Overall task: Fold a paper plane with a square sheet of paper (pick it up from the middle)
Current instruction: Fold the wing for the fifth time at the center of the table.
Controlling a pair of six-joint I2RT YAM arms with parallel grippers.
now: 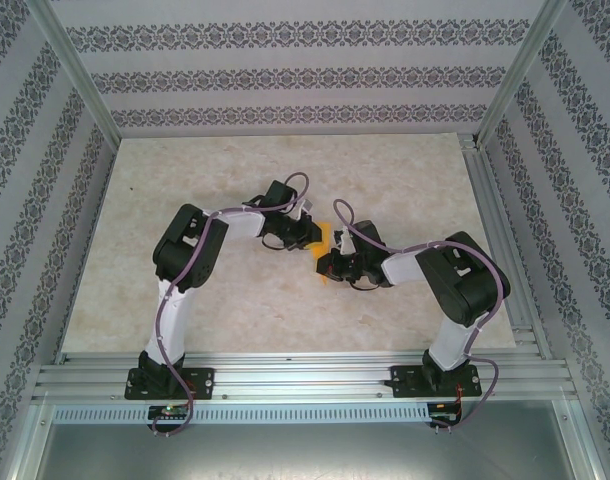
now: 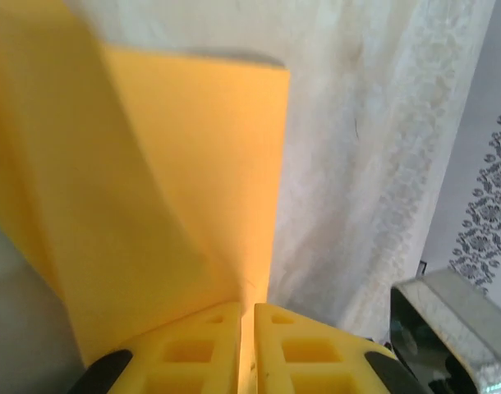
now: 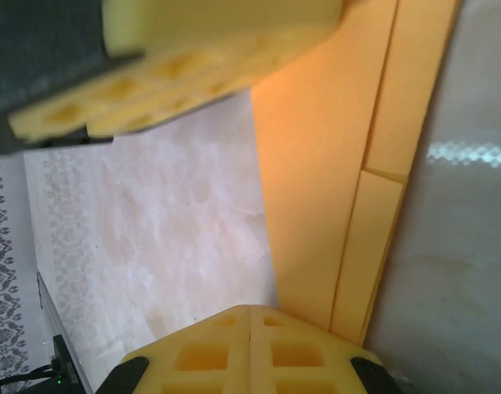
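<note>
- Thin orange-yellow paper, matt and smooth, for the square sheet of paper (image 2: pixel 193 164), crisply creased with layered edges.
- Yellow moulded plastic, matt, pocketed with square recesses, on the left gripper (image 2: pixel 246 316) and the right gripper (image 3: pixel 249 316).
- Pale marble-look finish on the counter (image 1: pixel 235 300), smooth and faintly glossy, with a soft highlight.
- Black and white plastic casings on the arms (image 1: pixel 190 250), smooth with a slight sheen.
- Smooth lilac sheath on the cables (image 1: pixel 163 330).
- Bare brushed metal, dully shiny, for the frame rails (image 1: pixel 305 372).
- Patterned matt covering on the walls (image 1: pixel 285 75), paper or cloth, hard to tell.
</note>
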